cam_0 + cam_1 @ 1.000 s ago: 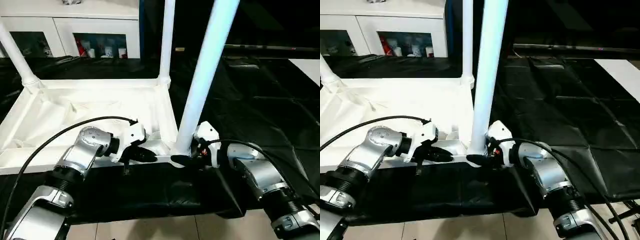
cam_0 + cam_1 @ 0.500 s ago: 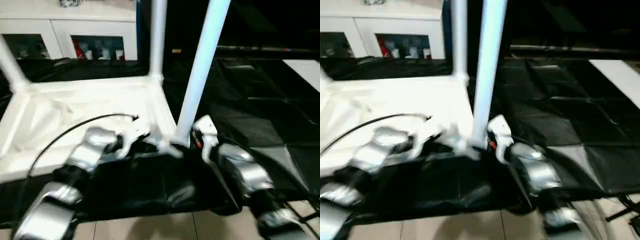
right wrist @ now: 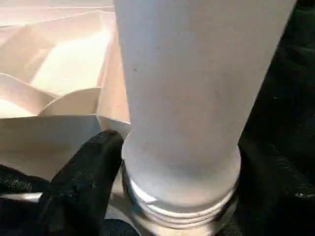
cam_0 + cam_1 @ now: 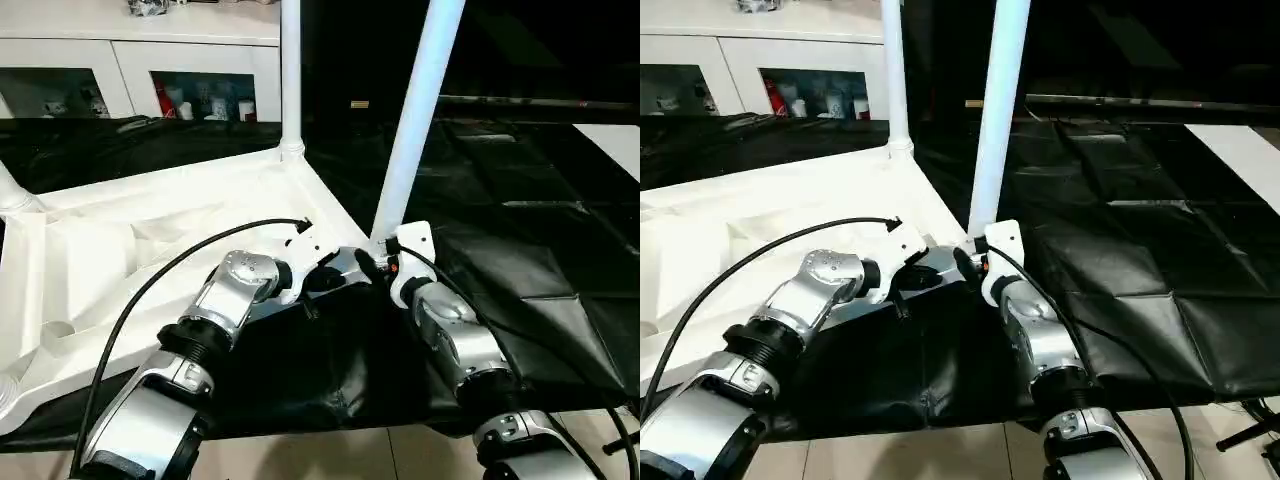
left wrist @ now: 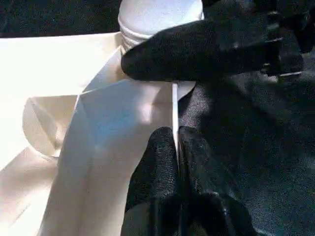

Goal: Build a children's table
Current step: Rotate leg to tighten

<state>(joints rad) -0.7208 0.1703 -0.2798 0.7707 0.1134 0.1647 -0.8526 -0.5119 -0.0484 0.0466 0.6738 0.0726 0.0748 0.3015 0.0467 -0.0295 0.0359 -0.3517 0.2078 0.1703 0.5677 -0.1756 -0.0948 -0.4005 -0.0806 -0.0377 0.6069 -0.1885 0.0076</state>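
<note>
The children's table lies upside down, its white ribbed top (image 4: 150,230) turned at an angle on the black cloth. One white leg (image 4: 415,110) rises from the near right corner socket, another leg (image 4: 290,70) from the far corner, and a third (image 4: 12,192) shows at the left edge. My right gripper (image 4: 370,264) is shut on the base of the near leg (image 3: 187,98), a black finger (image 3: 83,172) pressed against it just above the threaded end. My left gripper (image 5: 175,135) is shut on the thin white rim of the top, right beside that corner.
A white glass-door cabinet (image 4: 140,60) stands behind. Black cloth (image 4: 520,260) covers the large table under and to the right of the work. A black cable (image 4: 150,290) loops over my left forearm. Tiled floor (image 4: 330,455) shows below the cloth's front edge.
The table top has swung round, its gripped corner now farther from me and its left side nearer. Both grippers moved with that corner and kept their hold. The view also shifted.
</note>
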